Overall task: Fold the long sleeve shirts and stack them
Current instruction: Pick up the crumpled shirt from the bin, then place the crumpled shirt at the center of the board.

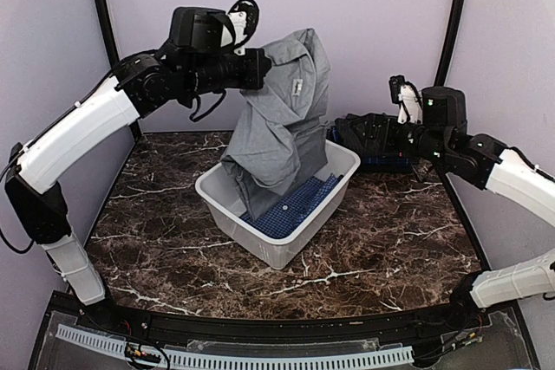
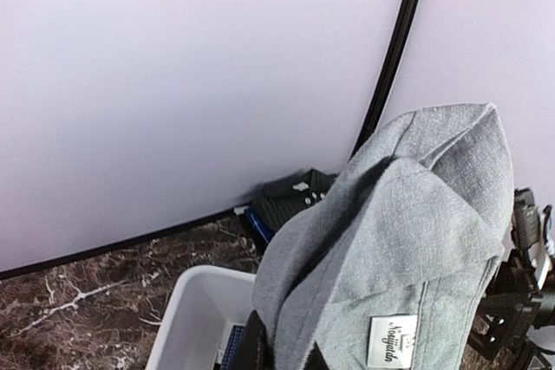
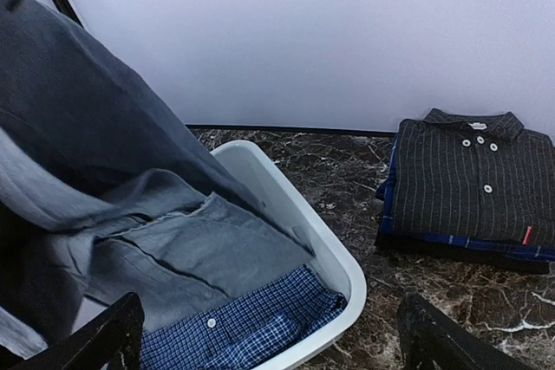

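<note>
High over the white tub (image 1: 279, 251), my left gripper (image 1: 260, 68) is shut on the collar end of the grey long sleeve shirt (image 1: 282, 119). The shirt hangs down with its lower part still in the tub. In the left wrist view the grey shirt (image 2: 408, 240) drapes over the gripper (image 2: 282, 354) and hides the fingertips. A blue finely patterned shirt (image 3: 251, 327) lies in the tub under the grey shirt (image 3: 130, 214). My right gripper (image 3: 270, 305) hovers open and empty just right of the tub (image 3: 295, 214).
A folded stack, with a dark pinstriped shirt (image 3: 477, 184) on top, lies on the marble table at the back right, behind my right gripper (image 1: 347, 132). The booth's walls and black corner posts close in the back and sides.
</note>
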Robot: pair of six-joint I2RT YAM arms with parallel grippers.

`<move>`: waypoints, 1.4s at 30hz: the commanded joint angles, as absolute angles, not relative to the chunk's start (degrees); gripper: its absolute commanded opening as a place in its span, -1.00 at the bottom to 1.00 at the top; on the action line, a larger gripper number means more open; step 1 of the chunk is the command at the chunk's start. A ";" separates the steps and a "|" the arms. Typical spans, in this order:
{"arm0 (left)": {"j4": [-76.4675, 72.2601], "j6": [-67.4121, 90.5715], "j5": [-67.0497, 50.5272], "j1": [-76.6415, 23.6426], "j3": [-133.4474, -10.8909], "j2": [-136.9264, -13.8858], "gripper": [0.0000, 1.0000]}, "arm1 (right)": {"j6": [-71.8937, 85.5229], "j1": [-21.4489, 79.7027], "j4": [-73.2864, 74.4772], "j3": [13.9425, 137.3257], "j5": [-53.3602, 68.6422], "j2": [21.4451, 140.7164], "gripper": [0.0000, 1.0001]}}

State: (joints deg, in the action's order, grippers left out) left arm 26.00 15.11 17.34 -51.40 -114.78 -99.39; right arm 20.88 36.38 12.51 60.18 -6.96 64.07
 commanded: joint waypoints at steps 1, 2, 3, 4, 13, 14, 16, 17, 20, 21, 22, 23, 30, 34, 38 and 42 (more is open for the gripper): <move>17.02 9.90 27.67 -51.60 -111.70 -93.29 -1.00 | 20.89 36.70 10.95 63.37 -3.93 66.16 0.97; 15.94 8.01 29.21 -51.64 -111.31 -91.39 -1.00 | 20.90 36.73 11.15 64.03 -3.26 66.90 0.97; 13.43 6.82 32.46 -51.62 -110.75 -89.47 -1.00 | 20.90 36.73 11.50 64.64 -2.54 67.90 0.97; 12.17 4.21 34.20 -51.60 -110.62 -88.59 -1.00 | 20.84 36.74 12.02 65.45 -1.77 68.92 0.97; -10.68 -18.05 51.19 -51.59 -107.55 -78.82 -1.00 | 20.29 38.30 15.18 71.46 1.98 78.16 0.97; -12.41 -21.69 52.18 -51.50 -106.78 -78.43 -1.00 | 20.18 38.66 15.63 72.06 2.08 79.06 0.97; -18.64 -27.73 54.67 -51.57 -105.91 -77.32 -1.00 | 20.05 39.04 16.19 73.25 2.27 80.76 0.97; -23.09 -32.29 55.46 -51.59 -105.86 -76.85 -1.00 | 19.96 39.08 16.25 73.64 2.40 81.49 0.97; -29.57 -38.41 55.78 -51.58 -107.02 -76.04 -1.00 | 20.06 39.28 16.39 74.32 3.08 83.40 0.97; -31.45 -40.56 55.49 -51.59 -107.43 -75.72 -1.00 | 20.09 39.28 16.39 74.43 3.22 83.89 0.97; -32.52 -41.51 55.00 -51.59 -108.53 -75.62 -1.00 | 20.12 39.36 16.36 74.44 3.29 84.30 0.97; -33.09 -43.31 54.79 -51.59 -109.02 -75.65 -1.00 | 20.13 39.37 16.35 74.47 3.41 84.77 0.97; -38.56 -49.91 52.14 -51.58 -113.34 -76.64 -1.00 | 20.58 39.53 16.34 75.21 4.73 87.63 0.97; -39.70 -52.08 51.41 -51.52 -113.64 -76.95 -1.00 | 20.36 40.49 17.95 77.54 4.48 89.97 0.97; -32.80 -45.28 52.13 -50.20 -109.53 -77.63 -1.00 | 20.08 42.52 20.27 81.51 3.36 93.86 0.97; -3.65 -15.10 50.05 -41.23 -107.34 -79.42 -1.00 | 20.05 44.63 24.41 88.37 1.09 99.15 0.97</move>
State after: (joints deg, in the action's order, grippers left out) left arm -28.80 -42.30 53.12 -48.34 -109.75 -77.17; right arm 20.38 42.52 21.10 82.21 3.38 95.04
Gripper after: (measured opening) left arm 0.055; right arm 0.986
